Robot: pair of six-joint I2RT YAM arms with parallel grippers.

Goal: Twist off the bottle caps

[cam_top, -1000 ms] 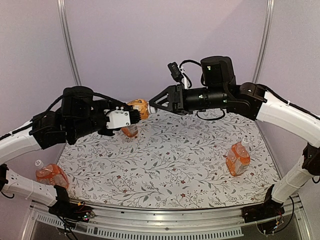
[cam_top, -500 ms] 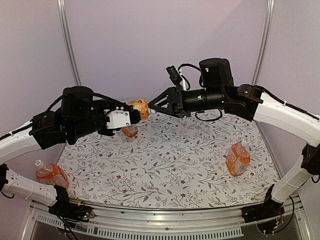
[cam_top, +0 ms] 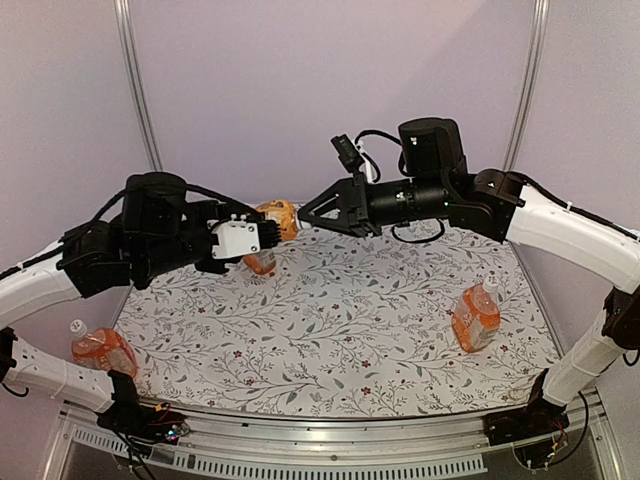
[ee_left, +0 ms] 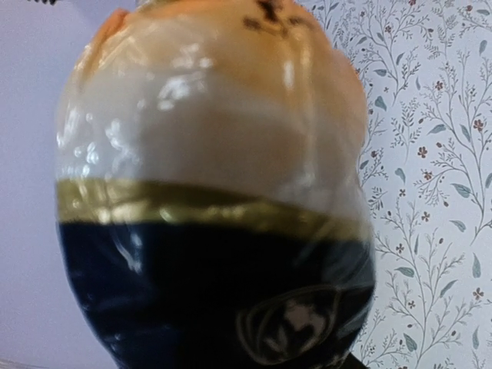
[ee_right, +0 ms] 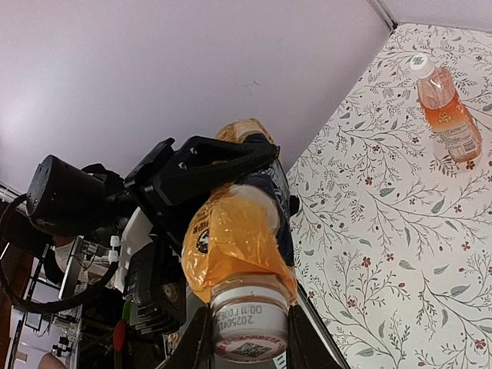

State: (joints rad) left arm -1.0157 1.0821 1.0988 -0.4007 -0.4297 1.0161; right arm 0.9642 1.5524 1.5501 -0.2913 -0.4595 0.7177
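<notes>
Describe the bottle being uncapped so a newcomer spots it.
Above the far edge of the floral table, both arms meet. The bottle is pinched in mid-air by the left gripper, the fingers of the right gripper on its cap. It alone is airborne; its label is dark.

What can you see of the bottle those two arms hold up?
The bottle is covered in glossy printed plastic, with a dark, gold-edged label and orange wrap at the neck. It hangs sideways above the table: the left gripper clamps its body, and the right gripper pinches its white cap.
</notes>
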